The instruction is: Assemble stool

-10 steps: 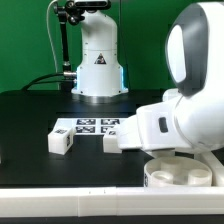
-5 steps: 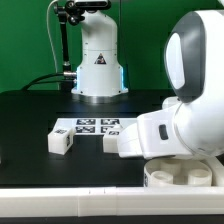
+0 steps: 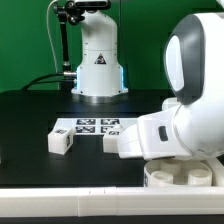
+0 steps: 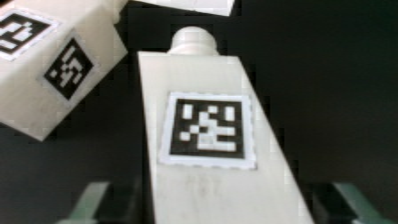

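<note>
In the wrist view a white stool leg (image 4: 199, 110) with a square tag on its top face lies on the black table between my fingers. My gripper (image 4: 221, 208) is open, and a dark gap shows between the leg and each fingertip (image 4: 98, 203). A second tagged leg (image 4: 63, 65) lies close beside it. In the exterior view one leg (image 3: 60, 141) lies at the left and the end of another (image 3: 111, 144) sticks out from under my arm (image 3: 170, 130), which hides the gripper. The round white seat disc (image 3: 178, 177) sits at the front on the exterior view's right.
The marker board (image 3: 88, 126) lies flat behind the legs, and its edge shows in the wrist view (image 4: 187, 5). A white robot base (image 3: 98, 62) with a stand stands at the back. A white rail (image 3: 70, 201) runs along the table's front edge.
My arm has moved slightly down over the leg. The legs and the seat have not moved.
</note>
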Robot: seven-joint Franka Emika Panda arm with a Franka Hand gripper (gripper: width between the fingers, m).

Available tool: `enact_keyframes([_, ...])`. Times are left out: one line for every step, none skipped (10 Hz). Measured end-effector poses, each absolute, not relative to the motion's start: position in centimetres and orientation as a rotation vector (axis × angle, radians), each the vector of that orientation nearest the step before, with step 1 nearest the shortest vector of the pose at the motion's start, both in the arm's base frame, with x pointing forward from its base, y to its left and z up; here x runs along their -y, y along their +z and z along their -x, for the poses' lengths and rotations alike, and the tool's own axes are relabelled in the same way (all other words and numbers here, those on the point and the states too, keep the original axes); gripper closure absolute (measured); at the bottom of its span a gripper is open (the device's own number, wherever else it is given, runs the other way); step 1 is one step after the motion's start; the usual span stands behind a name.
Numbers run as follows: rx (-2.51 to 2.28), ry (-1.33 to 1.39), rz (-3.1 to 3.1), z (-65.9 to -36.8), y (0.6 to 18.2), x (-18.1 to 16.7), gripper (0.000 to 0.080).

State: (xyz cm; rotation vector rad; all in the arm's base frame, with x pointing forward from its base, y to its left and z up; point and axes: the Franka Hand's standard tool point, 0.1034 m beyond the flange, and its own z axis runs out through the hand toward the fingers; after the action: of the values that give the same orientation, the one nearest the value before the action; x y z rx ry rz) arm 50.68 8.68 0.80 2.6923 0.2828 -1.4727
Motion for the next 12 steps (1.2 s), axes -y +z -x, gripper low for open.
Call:
enact_keyframes([-0.283,-1.472,-2.693,-50.7,0.8,-8.7,0.0475])
enact_keyframes([-0.283,-1.472,-2.693,-50.7,0.8,-8.7,0.0475])
enact_keyframes([-0.286,-1.471,-2.692,-50.7,0.8,-8.8,0.0475])
enact_keyframes([-0.29,-1.469,-2.694,-50.7,0.9,-8.9,0.0475])
enact_keyframes([-0.303,-1.47,-2.697,-51.0,1.4,-8.9,0.0475])
enact_keyframes([-0.33,-1.479,-2.701,-51.3,2.8,-8.8,0.0475])
enact_keyframes([-0.364,-1.498,-2.702,-51.7,4.6,-8.6,0.0474])
enact_keyframes([-0.403,-1.52,-2.702,-52.2,6.8,-8.4,0.0472])
enact_keyframes([-0.398,-1.576,-2.671,-52.2,8.8,-8.1,0.0472])
enact_keyframes([-0.413,-1.573,-2.673,-52.8,9.9,-8.2,0.0472])
enact_keyframes([-0.417,-1.536,-2.695,-53.2,9.2,-8.3,0.0472])
enact_keyframes([-0.419,-1.513,-2.708,-53.4,8.9,-8.4,0.0472])
